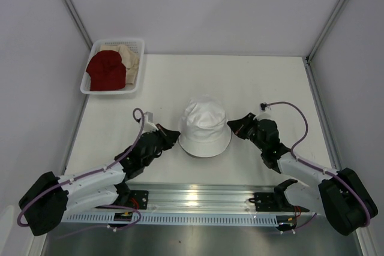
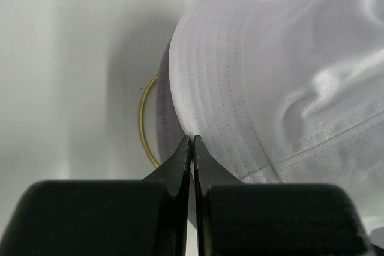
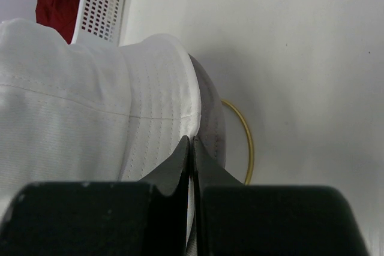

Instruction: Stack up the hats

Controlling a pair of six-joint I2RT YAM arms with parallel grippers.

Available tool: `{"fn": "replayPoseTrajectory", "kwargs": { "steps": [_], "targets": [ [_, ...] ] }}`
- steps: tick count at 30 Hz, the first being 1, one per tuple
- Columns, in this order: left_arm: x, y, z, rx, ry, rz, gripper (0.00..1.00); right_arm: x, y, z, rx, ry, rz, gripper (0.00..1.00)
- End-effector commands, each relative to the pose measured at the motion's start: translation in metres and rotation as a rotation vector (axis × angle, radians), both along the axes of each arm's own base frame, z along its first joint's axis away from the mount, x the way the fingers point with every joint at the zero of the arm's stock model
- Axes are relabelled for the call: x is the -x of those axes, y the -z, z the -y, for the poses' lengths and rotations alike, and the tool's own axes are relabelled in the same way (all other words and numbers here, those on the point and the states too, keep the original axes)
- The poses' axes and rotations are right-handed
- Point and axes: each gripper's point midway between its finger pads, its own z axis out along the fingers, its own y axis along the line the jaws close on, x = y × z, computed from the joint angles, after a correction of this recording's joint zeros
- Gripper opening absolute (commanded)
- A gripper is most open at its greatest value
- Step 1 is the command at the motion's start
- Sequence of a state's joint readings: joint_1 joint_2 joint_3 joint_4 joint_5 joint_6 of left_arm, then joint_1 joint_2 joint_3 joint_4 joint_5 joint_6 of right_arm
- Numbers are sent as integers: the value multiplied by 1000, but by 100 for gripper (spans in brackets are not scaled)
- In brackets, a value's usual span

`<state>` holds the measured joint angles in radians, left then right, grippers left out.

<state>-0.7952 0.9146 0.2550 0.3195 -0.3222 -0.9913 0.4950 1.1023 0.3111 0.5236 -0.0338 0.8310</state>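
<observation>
L gripper (image 1: 174,136) and R gripper (image 1: 233,126) are both pinching the white hat (image 1: 204,125) brim, opp sides of the gold stand (image 2: 144,118) it's sitting on over the grey hat (image 3: 211,118); imo uneven pulling is risking dragging the grey one off or tipping the stand.

You have open table (image 1: 157,88) from the white hat (image 1: 205,125) to the basket (image 1: 111,91) (far-left corner); the hat fills the middle.

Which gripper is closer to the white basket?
Left. The left gripper is at the white hat on the side facing the basket; the right gripper is across the hat, farther away.
</observation>
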Motion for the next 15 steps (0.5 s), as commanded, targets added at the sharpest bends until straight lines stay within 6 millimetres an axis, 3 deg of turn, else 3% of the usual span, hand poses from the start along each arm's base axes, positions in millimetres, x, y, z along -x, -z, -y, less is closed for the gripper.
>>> {"fn": "replayPoseTrajectory", "kwargs": {
  "steps": [1,7,13,14,15],
  "targets": [
    [-2,24,-10,-205,-35,10,1,7,26,14,109,39,-44,0],
    [3,42,-13,-247,-46,-33,1,11,32,18,169,45,-41,0],
    [1,17,-21,-244,-74,16,1,15,31,16,192,25,-55,0],
    [-1,8,-23,-244,-90,30,1,14,27,17,194,30,-50,11],
    [0,-3,-28,-250,-102,32,21,13,26,22,213,47,-55,21]
  ]
}}
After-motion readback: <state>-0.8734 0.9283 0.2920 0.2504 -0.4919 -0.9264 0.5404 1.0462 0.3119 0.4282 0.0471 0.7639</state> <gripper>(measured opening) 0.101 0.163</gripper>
